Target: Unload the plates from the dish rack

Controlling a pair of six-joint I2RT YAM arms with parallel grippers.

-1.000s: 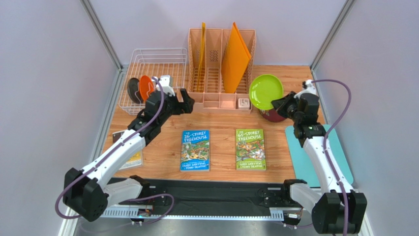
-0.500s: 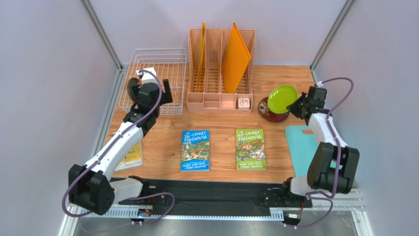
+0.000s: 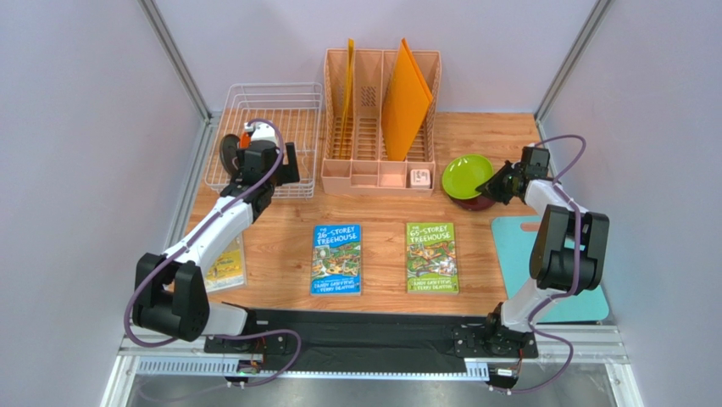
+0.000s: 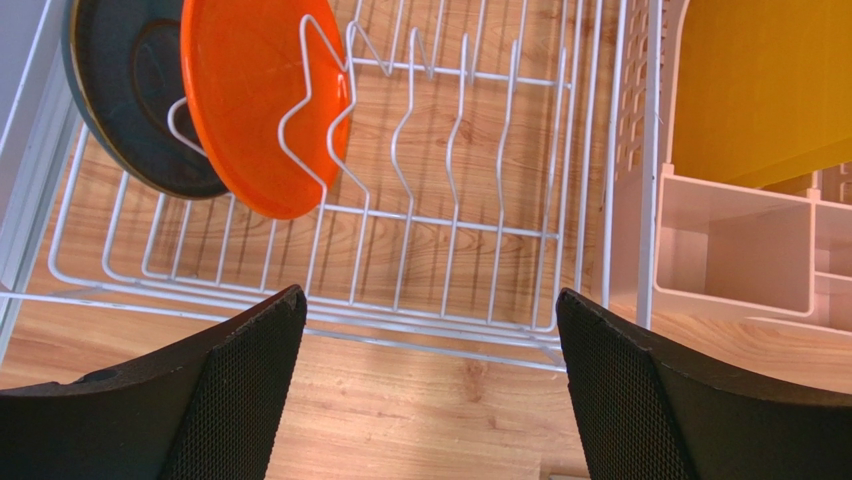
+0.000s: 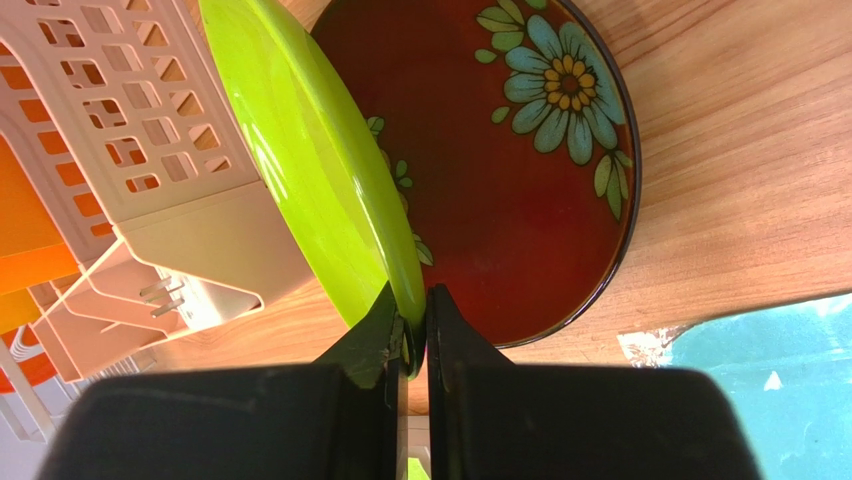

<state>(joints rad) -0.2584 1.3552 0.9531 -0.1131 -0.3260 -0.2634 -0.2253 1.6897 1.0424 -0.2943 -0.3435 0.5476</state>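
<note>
The green plate point(image 5: 300, 150) is clamped at its rim by the right gripper point(image 5: 412, 300), tilted over the red plate point(image 5: 500, 200). The left gripper point(image 4: 428, 295) is spread wide.

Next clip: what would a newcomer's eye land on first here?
The lime green plate, pinched by its rim in the shut right claw, tilts over a dark red flowered plate on the right. At the far left, an orange plate and a black plate stand upright in the white wire rack, with the left claw wide open just in front of it. Tall orange folders rise from the peach organizer at the back.
</note>
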